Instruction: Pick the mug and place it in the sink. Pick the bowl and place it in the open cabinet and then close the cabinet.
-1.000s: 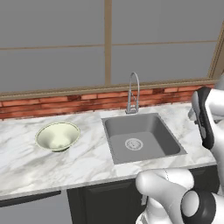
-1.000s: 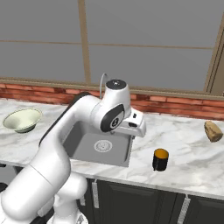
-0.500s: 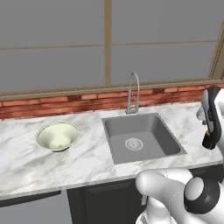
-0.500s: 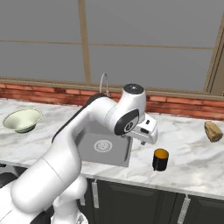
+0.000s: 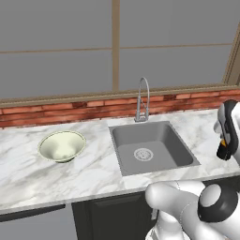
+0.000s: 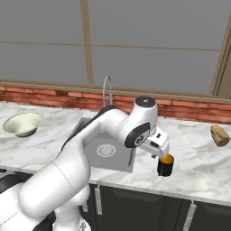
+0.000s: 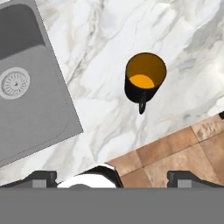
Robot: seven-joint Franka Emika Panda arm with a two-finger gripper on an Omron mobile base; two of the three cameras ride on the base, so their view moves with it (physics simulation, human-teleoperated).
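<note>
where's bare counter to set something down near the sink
Open marble lies between the bowl and the sink, and between the mug and the brown lump on the right. The tight spot is where the gripper hangs over the mug.

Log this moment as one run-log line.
phase: reaching for mug | gripper: open, above counter, nothing held | mug: upright on counter right of sink, untouched | bowl: on counter left of sink

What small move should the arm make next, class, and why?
Probably lower the tool straight toward the mug: the mug stands upright on the counter beside the sink, not yet gripped, and the fingertips are spread wide with nothing between them.
</note>
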